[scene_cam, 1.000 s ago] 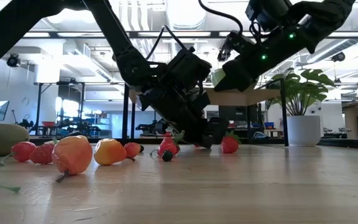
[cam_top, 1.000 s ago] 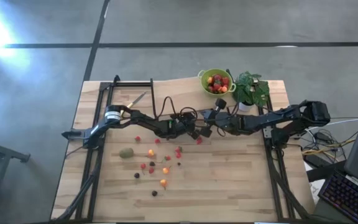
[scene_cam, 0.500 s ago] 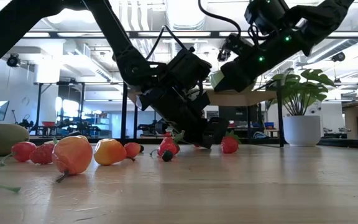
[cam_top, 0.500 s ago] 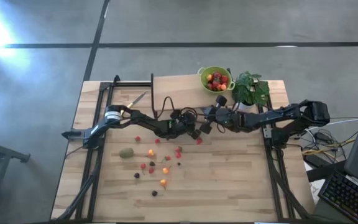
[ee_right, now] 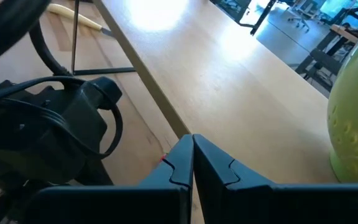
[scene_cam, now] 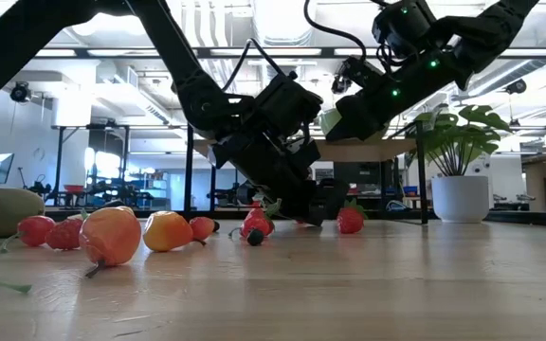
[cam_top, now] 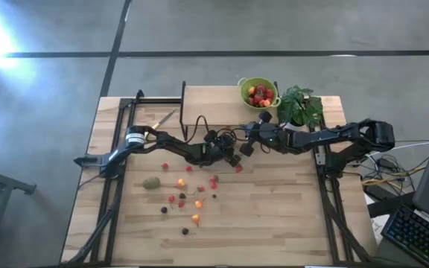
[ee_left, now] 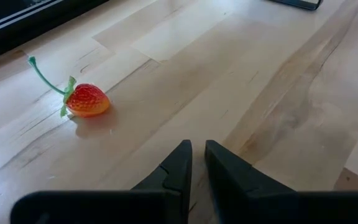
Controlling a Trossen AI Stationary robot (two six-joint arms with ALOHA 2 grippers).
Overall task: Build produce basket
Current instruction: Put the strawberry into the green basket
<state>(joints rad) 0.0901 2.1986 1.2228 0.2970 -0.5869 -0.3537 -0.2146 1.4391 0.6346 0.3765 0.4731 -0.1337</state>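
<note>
Basket: your lime-green round colander [cam_top: 259, 93], glossy, holds red berries.
Left gripper [ee_left: 196, 163]: nearly closed, empty.
Right gripper [ee_right: 191, 159]: closed, empty.

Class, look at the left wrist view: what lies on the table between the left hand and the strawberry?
Nothing: in the left wrist view only bare wooden table separates the left hand from the strawberry, which lies apart from the fingertips.

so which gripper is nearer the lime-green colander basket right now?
Right. The right gripper is shut and raised just short of the lime-green colander basket, on its table-centre side. The left gripper sits lower and farther off, near a red strawberry on the wood.
</note>
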